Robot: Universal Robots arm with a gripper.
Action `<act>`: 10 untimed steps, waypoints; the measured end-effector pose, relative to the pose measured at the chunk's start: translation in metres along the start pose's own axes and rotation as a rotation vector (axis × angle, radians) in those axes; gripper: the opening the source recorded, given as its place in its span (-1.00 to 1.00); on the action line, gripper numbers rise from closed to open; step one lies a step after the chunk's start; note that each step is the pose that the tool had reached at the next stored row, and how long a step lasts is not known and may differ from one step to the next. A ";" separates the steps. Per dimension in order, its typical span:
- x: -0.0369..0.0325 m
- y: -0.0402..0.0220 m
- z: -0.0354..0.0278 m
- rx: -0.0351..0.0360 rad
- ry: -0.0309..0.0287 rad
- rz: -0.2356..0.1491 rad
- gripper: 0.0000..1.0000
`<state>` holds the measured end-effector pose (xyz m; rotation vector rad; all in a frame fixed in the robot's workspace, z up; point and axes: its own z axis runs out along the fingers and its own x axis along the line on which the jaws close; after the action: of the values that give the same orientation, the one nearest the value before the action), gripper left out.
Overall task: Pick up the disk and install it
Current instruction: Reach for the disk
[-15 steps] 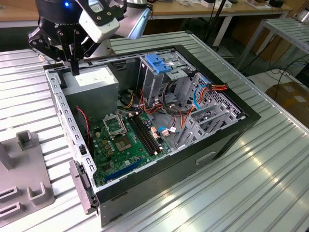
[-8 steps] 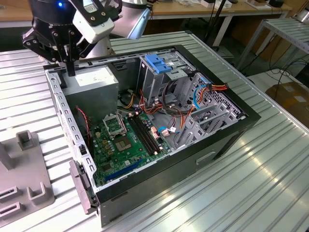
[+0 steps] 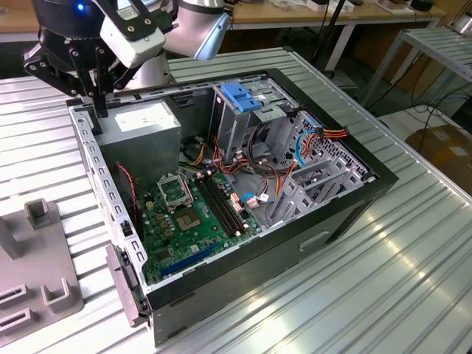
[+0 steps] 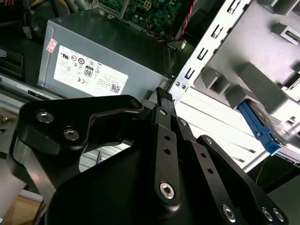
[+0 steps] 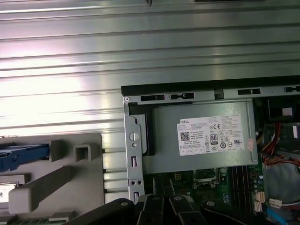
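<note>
Exterior view: black gripper [image 3: 99, 109], pinched together on nothing, hovers at the open black computer case's [image 3: 258, 276] eleven o'clock; the blue-framed grey metal disk [image 5: 21, 156], in the first wrist view, lies unpicked in a grey plastic rack [image 3: 44, 287] at eight o'clock, a reach likely needing parted fingers

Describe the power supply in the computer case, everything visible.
The power supply is a grey metal box with a white printed label on its upward face. It lies flat in a corner of the open computer case, beside the green motherboard. Coloured cables lie at one end.
</note>
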<state>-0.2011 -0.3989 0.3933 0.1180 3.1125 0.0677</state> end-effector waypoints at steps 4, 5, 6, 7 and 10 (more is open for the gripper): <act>0.0069 -0.0005 -0.0002 0.0000 0.0000 0.000 -0.80; 0.0088 -0.0006 -0.0003 0.0000 0.0000 0.000 -0.80; 0.0101 -0.0008 -0.0003 0.0000 0.0000 0.000 -0.80; 0.0114 -0.0009 -0.0003 0.0000 0.0000 0.000 -0.80; 0.0160 -0.0012 -0.0005 0.0000 0.0000 0.000 -0.80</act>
<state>-0.2171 -0.3990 0.3933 0.1180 3.1125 0.0677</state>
